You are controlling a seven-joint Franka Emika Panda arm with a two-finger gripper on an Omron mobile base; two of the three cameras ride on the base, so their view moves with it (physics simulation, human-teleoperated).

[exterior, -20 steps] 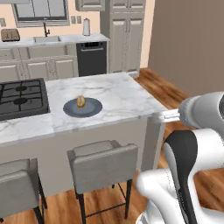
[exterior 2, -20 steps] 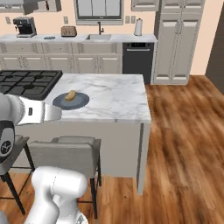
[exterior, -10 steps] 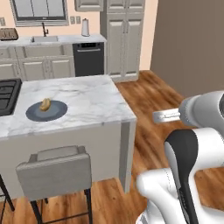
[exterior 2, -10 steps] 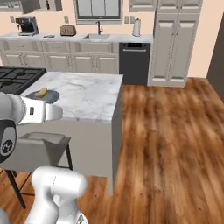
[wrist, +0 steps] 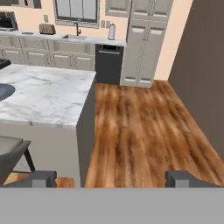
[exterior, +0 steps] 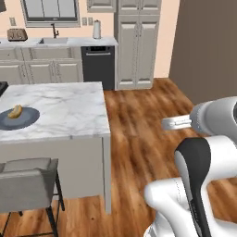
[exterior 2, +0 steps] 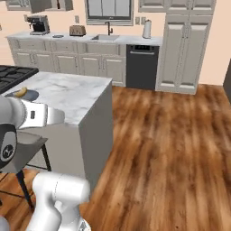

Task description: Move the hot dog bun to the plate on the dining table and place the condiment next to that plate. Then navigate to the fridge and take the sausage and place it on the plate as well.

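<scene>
The gripper (wrist: 111,178) is wide open and holds nothing, while the soft, light hot dog bun (exterior: 15,111) sits on the plate (exterior: 18,118) at mid left.

Veined marble dining table (exterior: 69,111), glossy wood floor (exterior: 148,120)

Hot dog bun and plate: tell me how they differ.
The hot dog bun is golden-tan; the plate is slate blue-grey. The bun is small and oblong; the plate is round, flat and far wider. The bun lies on the plate; the plate rests on the dining table. Both sit to the right of the cooktop.
</scene>
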